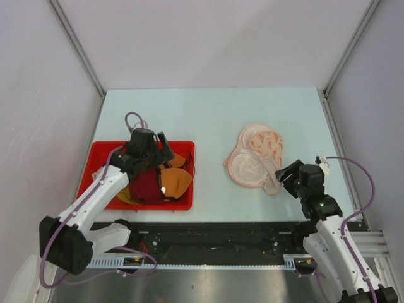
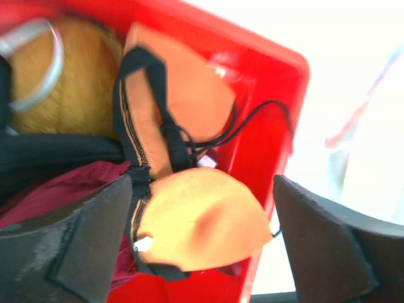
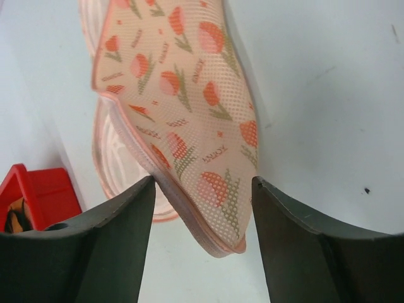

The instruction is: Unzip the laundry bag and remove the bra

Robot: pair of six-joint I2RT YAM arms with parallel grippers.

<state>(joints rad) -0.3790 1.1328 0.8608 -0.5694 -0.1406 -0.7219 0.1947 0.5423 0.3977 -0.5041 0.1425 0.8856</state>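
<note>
The laundry bag (image 1: 255, 158) lies unzipped on the table right of centre, its printed flap folded back over the white mesh inside. The orange bra (image 1: 174, 179) lies in the red tray (image 1: 101, 151), on the dark red garment (image 1: 146, 187). My left gripper (image 1: 165, 153) hovers open over the tray. In the left wrist view the left gripper (image 2: 201, 208) is open above a bra cup (image 2: 202, 218) without touching it. My right gripper (image 1: 287, 174) is open at the bag's near right edge. In the right wrist view the right gripper (image 3: 202, 186) has the bag's flap (image 3: 183, 95) between its open fingers.
The red tray (image 2: 278, 82) also holds a mustard-yellow garment (image 2: 69, 101) and the dark red garment (image 2: 50, 189). The tray's corner shows at the left in the right wrist view (image 3: 38, 192). White walls stand behind and beside the table.
</note>
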